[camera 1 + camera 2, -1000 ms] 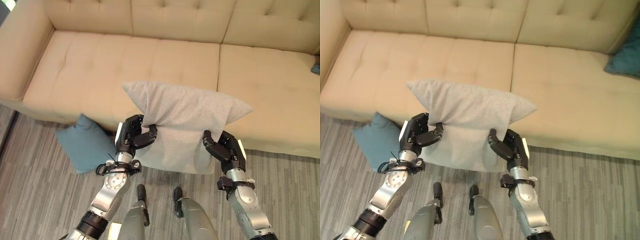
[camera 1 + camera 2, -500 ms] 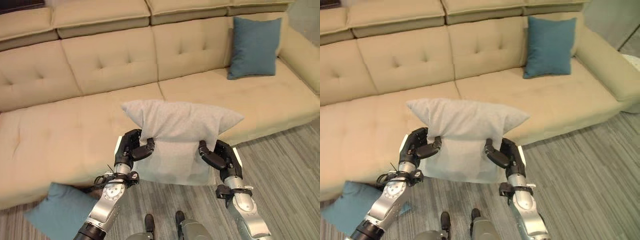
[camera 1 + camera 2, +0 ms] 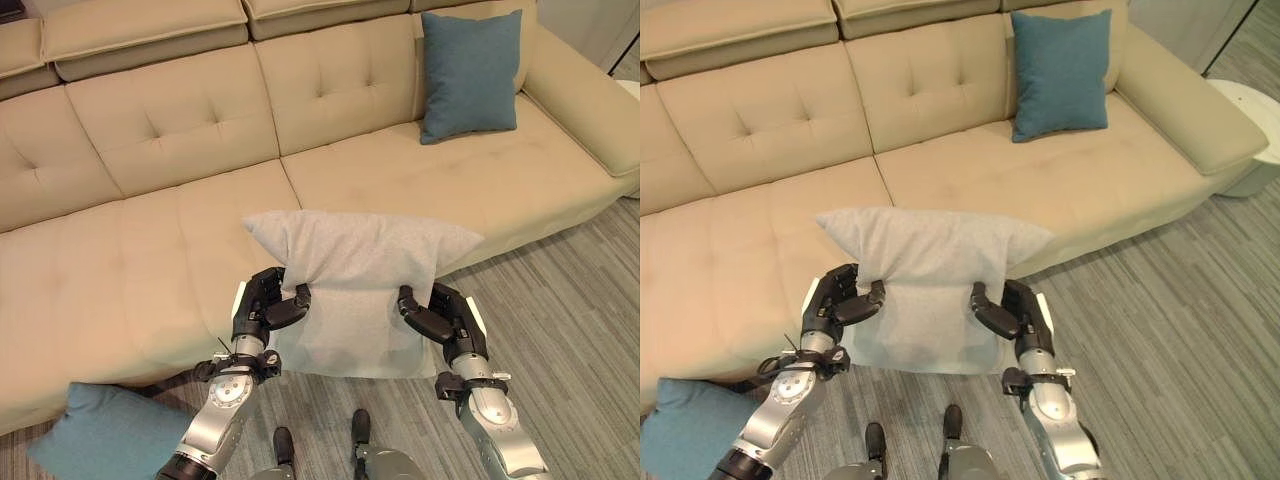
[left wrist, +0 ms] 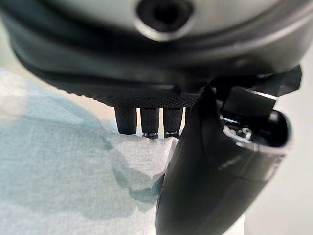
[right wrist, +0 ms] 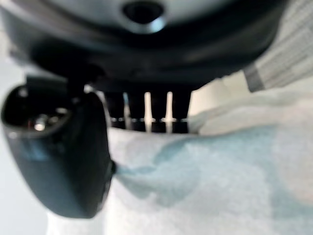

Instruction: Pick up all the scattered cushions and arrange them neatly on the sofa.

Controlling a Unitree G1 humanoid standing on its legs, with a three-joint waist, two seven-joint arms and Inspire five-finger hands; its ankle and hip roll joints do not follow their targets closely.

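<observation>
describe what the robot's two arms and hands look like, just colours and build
Both arms are silver-grey metal with rounded segments and black bands near the wrists. Each ends in a dark, blocky hand: the left hand and right hand are black with ribbed fingers and a thick glossy thumb. A pale panel shows on the outer side of each hand.

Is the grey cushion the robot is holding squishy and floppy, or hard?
Probably squishy: the grey cushion bunches where the left hand and right hand pinch it. Its lower part hangs limp, so floppy. Likely light, held by just its edges.
</observation>
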